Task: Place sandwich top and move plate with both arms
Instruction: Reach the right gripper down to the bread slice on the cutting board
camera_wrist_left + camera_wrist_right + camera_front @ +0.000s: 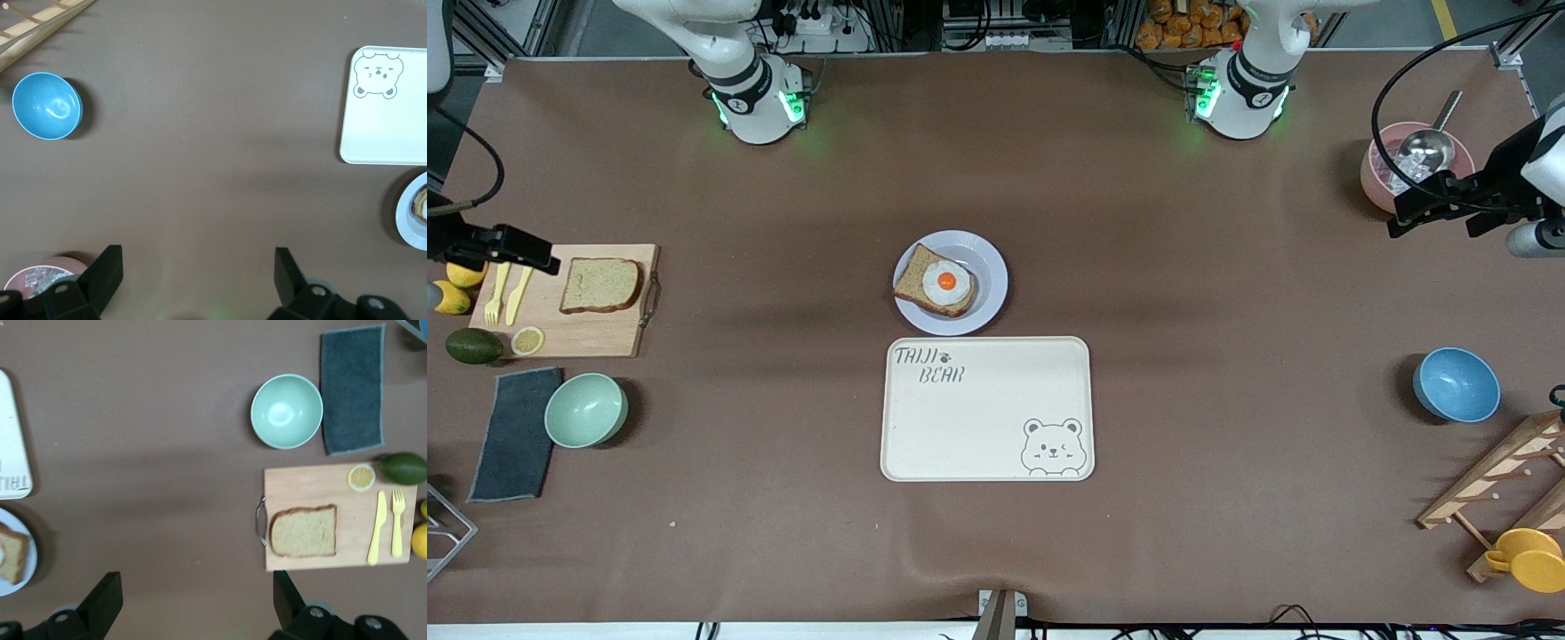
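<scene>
The sandwich top (600,284) (303,531), a plain brown slice, lies on a wooden cutting board (551,338) at the right arm's end of the table. At the table's middle, the pale plate (991,260) (407,223) holds a bread slice with a fried egg (941,286). My right gripper (534,260) (195,583) hangs open and empty over the table beside the cutting board. Over bare table next to a pink bowl (1383,178), my left gripper (1405,215) (197,260) is also open with nothing in it.
A cream bear-printed tray (987,418) lies just nearer the front camera than the plate. A mint bowl (587,409), dark cloth (516,436), avocado (473,346) and lemons flank the board. A blue bowl (1456,384) and wooden rack (1494,480) stand at the left arm's end.
</scene>
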